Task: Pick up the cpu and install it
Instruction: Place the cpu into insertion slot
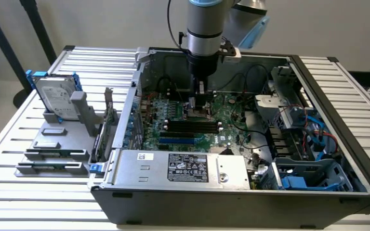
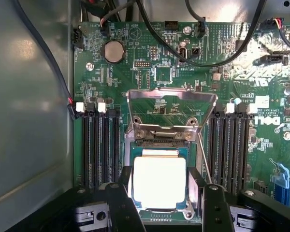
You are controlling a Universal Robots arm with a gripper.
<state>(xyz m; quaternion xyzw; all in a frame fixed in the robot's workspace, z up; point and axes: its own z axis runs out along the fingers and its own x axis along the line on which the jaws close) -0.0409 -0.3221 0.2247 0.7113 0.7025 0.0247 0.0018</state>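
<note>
The cpu [image 2: 159, 188] is a small square chip with a bright silver top and a thin green rim. It lies level over the open socket on the green motherboard [image 2: 135, 53]. My gripper [image 2: 161, 178] straddles it, and the black fingers [image 2: 122, 203] sit against its two opposite sides, shut on it. The socket's metal load plate [image 2: 171, 108] stands tipped up just beyond the chip. In the exterior view my gripper [image 1: 201, 109] reaches straight down into the computer case [image 1: 236, 197], low over the motherboard's middle.
Black memory slots [image 2: 100, 150] flank the socket on both sides. Black cables [image 2: 183, 53] cross the board beyond it. The power supply [image 1: 178, 168] fills the case's near side. A hard drive in a blue bracket [image 1: 55, 98] stands on a grey rack at the exterior view's left.
</note>
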